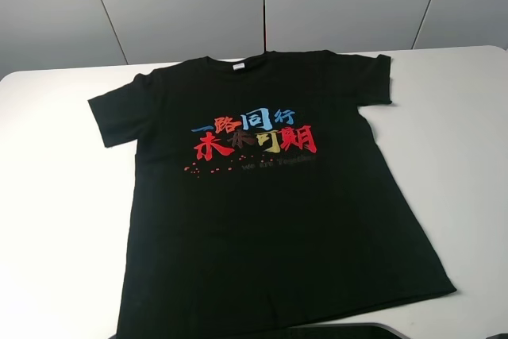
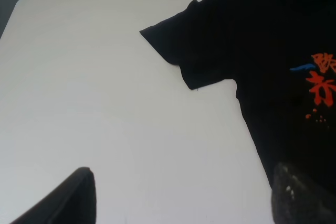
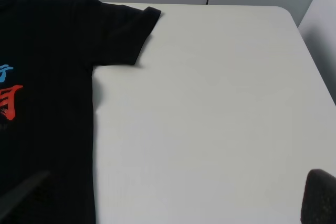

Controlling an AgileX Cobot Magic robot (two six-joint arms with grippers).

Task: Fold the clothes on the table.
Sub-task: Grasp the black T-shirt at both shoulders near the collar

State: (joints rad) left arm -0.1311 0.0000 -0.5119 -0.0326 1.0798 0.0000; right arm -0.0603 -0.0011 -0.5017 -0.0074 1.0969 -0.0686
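Length of the black T-shirt [image 1: 270, 212] runs straight away from us on the table [image 1: 55, 220], hem nearest, flat and print up. We hold the left gripper [image 2: 184, 182] and right gripper [image 3: 181, 179] empty with fingers spread wide, each nearest its own side of it.

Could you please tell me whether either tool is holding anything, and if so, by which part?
Nothing is held: left tool and right tool are open; the T-shirt lies flat, ungrasped.
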